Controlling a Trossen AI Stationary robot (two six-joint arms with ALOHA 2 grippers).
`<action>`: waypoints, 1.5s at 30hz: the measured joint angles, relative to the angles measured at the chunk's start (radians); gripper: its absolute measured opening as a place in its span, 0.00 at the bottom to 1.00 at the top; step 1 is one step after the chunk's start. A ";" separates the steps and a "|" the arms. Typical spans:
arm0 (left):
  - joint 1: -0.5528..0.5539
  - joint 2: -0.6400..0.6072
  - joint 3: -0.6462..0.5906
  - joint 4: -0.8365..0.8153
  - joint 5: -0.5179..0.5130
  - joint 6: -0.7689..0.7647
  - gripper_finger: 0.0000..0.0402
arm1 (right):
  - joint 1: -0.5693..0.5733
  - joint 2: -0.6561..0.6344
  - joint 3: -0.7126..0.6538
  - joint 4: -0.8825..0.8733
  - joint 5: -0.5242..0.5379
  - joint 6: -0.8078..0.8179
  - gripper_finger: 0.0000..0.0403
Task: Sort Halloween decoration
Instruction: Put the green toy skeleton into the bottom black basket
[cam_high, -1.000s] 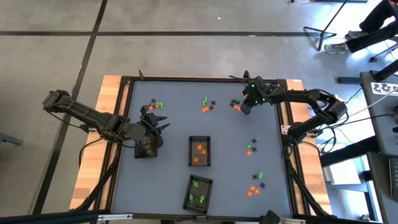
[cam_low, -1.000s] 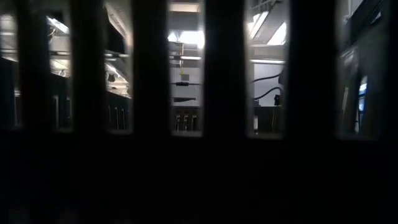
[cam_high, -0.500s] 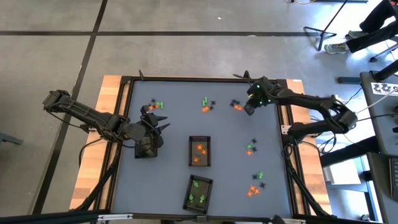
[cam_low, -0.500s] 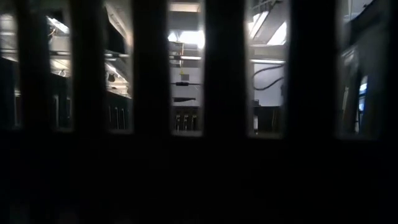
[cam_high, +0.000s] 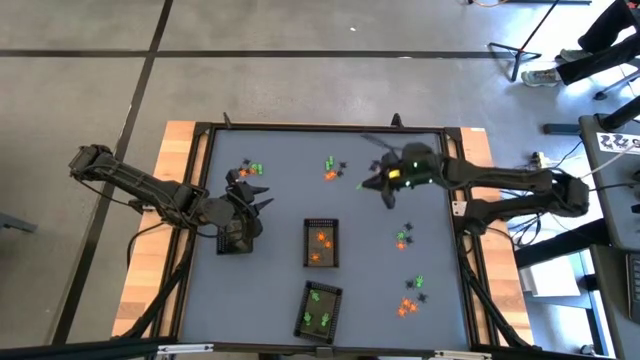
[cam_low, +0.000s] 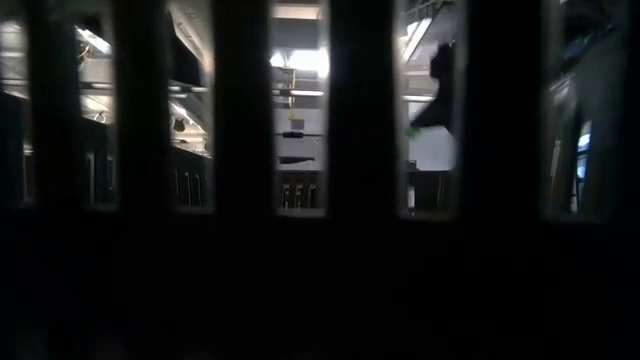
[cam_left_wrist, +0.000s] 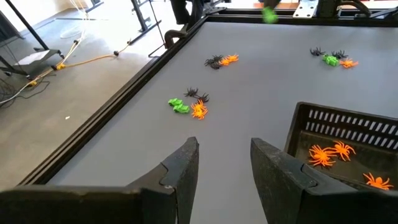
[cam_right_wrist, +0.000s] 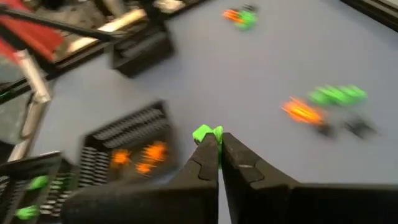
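Green trinket (cam_right_wrist: 203, 132) is pinched between the right hand's (cam_right_wrist: 218, 148) clenched fingertips, a detail the right wrist view resolves best; overhead, that hand (cam_high: 385, 183) blurs above the counter (cam_high: 280, 200). Left hand (cam_left_wrist: 224, 163) stands released beside the tray of orange trinkets (cam_left_wrist: 329, 153).

No legible txt or labels anywhere.

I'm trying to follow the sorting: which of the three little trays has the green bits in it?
The tray nearest the table's front edge. It holds green trinkets; the middle tray holds orange ones, and the tray under the left claw shows none.
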 joint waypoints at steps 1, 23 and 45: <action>0.000 0.000 0.000 0.000 0.000 0.000 0.34 | 0.047 0.008 0.019 0.004 0.030 0.000 0.00; 0.000 0.000 0.000 0.002 0.000 0.000 0.34 | 0.615 0.412 0.434 0.048 0.194 -0.031 0.00; 0.000 0.000 0.000 0.000 0.000 0.000 0.34 | 0.786 0.700 0.555 0.129 0.223 0.104 0.32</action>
